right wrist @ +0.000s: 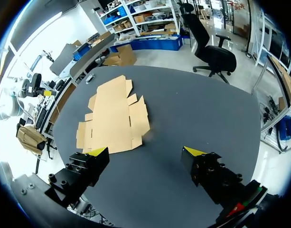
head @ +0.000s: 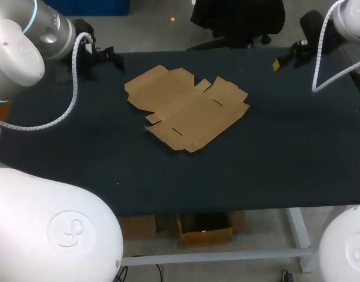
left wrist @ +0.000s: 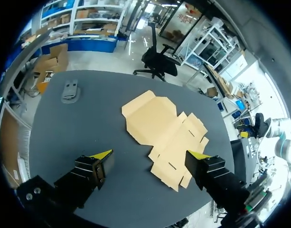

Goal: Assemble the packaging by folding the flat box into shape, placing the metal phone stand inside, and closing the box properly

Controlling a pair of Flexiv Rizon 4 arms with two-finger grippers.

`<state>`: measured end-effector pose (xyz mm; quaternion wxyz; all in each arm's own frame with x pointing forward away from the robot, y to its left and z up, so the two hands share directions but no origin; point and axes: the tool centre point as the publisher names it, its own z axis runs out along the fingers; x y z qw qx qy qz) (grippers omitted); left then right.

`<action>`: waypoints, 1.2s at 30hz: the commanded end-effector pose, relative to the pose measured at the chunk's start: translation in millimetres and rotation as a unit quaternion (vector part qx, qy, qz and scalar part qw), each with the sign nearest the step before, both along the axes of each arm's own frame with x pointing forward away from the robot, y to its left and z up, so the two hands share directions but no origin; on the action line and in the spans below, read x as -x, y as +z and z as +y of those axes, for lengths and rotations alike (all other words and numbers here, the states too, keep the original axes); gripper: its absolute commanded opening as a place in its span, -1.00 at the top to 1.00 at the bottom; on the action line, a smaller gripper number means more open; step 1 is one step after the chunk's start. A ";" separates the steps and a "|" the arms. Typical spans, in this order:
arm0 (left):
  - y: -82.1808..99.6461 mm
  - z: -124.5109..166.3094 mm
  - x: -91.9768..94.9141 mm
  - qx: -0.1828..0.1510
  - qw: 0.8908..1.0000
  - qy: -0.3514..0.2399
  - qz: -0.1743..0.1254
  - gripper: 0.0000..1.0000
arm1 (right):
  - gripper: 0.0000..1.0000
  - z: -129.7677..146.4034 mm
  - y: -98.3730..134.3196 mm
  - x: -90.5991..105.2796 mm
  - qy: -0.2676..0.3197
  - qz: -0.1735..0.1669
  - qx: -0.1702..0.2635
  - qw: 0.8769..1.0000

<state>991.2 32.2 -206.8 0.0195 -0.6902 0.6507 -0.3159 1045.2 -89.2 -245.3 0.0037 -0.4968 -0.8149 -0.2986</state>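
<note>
Flat cardboard box (head: 185, 108) lay unfolded in the middle of the table (head: 109, 176). Further back, left gripper (left wrist: 150, 154) and right gripper (right wrist: 145, 151) hovered by the far corners, jaws wide apart, empty. Grey phone stand (left wrist: 70, 90) sat near far-left corner, well apart from box.

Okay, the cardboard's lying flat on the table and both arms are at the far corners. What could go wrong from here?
1. The flat box lies flush on the table with no raised edge, so the jaws may shove it instead of catching a flap.
2. Nothing pins it, so folding one panel could slide the sheet.
3. The phone stand sits near the table's edge, where a stray nudge might knock it off.
</note>
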 end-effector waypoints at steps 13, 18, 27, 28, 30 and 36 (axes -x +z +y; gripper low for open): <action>-26.6 -21.9 65.2 0.002 0.990 0.089 0.105 -1.00 | -1.00 -3.3 -17.3 29.1 -0.009 0.075 0.025 0.997; -41.5 -34.4 75.0 0.017 0.984 0.099 0.148 -1.00 | -1.00 -5.2 -27.3 35.1 -0.014 0.106 0.029 0.994; -60.0 -51.6 83.4 0.054 0.974 0.088 0.200 -1.00 | -1.00 -7.0 -37.0 51.2 -0.023 0.135 0.036 0.990; -61.3 -53.3 84.0 0.056 0.974 0.086 0.204 -1.00 | -1.00 -8.2 -37.7 52.0 -0.025 0.137 0.036 0.990; -66.4 -60.9 87.2 0.054 0.972 0.083 0.214 -1.00 | -1.00 -11.8 -40.2 54.1 -0.029 0.141 0.036 0.989; -70.7 -68.6 91.6 0.045 0.969 0.076 0.231 -1.00 | -1.00 -13.4 -42.2 56.6 -0.040 0.148 0.041 0.987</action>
